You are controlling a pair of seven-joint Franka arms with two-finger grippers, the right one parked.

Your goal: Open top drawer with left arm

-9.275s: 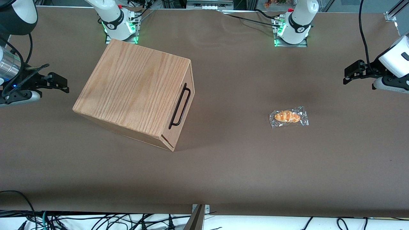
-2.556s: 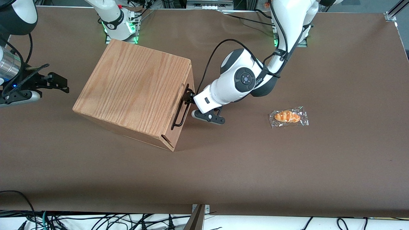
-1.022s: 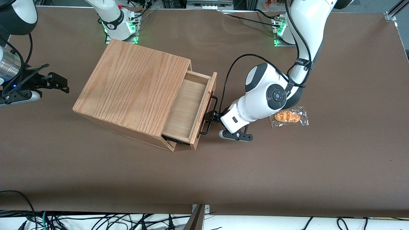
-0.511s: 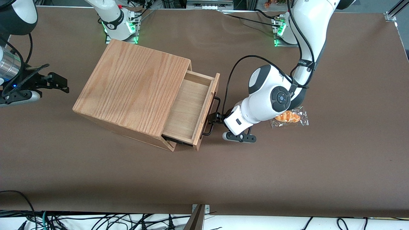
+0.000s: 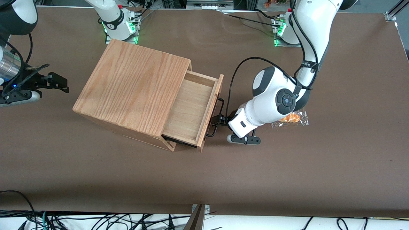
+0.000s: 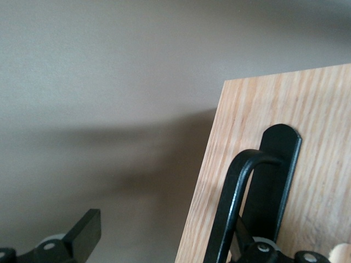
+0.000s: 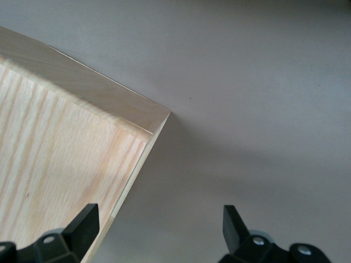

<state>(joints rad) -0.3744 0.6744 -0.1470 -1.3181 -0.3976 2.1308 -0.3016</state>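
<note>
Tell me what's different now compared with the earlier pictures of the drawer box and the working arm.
The left arm swung in from the working arm's end of the table, its gripper hooked the black bar handle, and it pulled the top drawer out of the oak-grain box, baring the pale floor. The arm now partly covers the wrapped bread roll. Box and roll have not moved.

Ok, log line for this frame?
top drawer: pulled well out, empty | gripper: at black bar handle | wrapped bread roll: partly under left arm
</note>
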